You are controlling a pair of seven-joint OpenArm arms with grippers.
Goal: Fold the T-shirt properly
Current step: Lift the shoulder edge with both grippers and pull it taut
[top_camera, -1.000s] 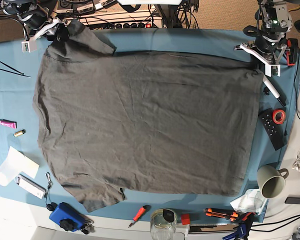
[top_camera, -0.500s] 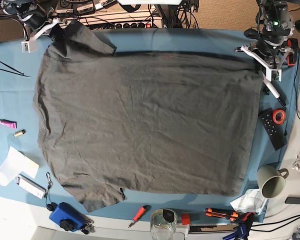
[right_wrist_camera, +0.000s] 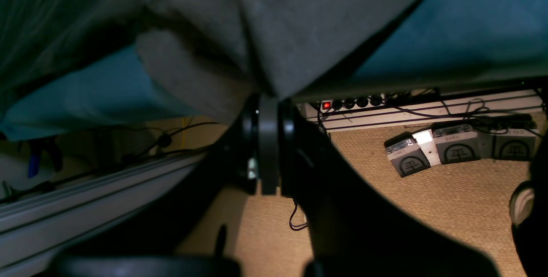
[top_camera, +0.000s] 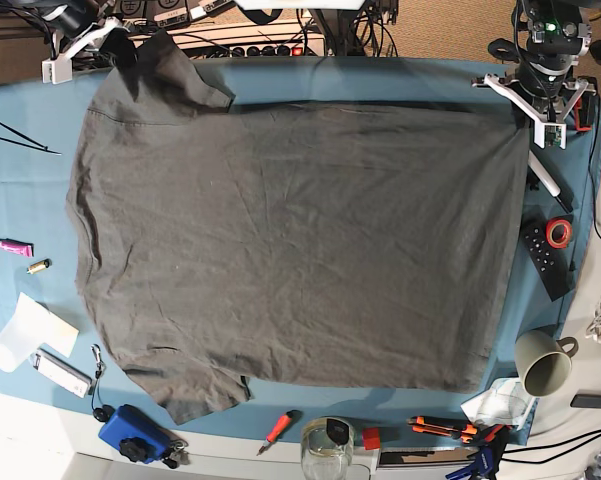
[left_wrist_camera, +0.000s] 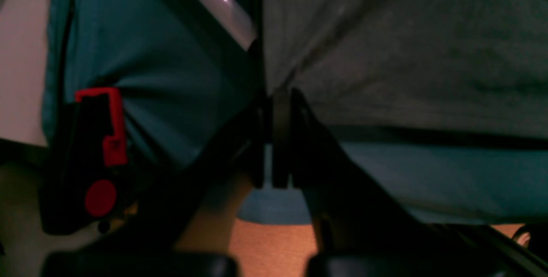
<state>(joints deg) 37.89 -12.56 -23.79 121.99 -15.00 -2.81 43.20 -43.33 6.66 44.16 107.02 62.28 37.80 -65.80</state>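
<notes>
So nearest the bottom edge of the base view there's a row of clutter: a blue box [top_camera: 130, 430] at 7 o'clock, a red-handled screwdriver [top_camera: 278, 430] and a glass jar [top_camera: 326, 447] around 6, and a green mug [top_camera: 545, 362] at 4. Filling the middle is the T-shirt [top_camera: 290, 250], spread flat and wrinkly on the teal sheet [top_camera: 20, 200], one sleeve poking out at 7 o'clock. A black remote [top_camera: 546, 257] with red tape on it sits at 3. At the far edge, the left gripper [left_wrist_camera: 274, 97] at 1 o'clock has its jaws pinched tight on the shirt's corner. The right gripper [right_wrist_camera: 267, 99] at 11 o'clock is clamped on the other sleeve, pulling it up off the sheet.
</notes>
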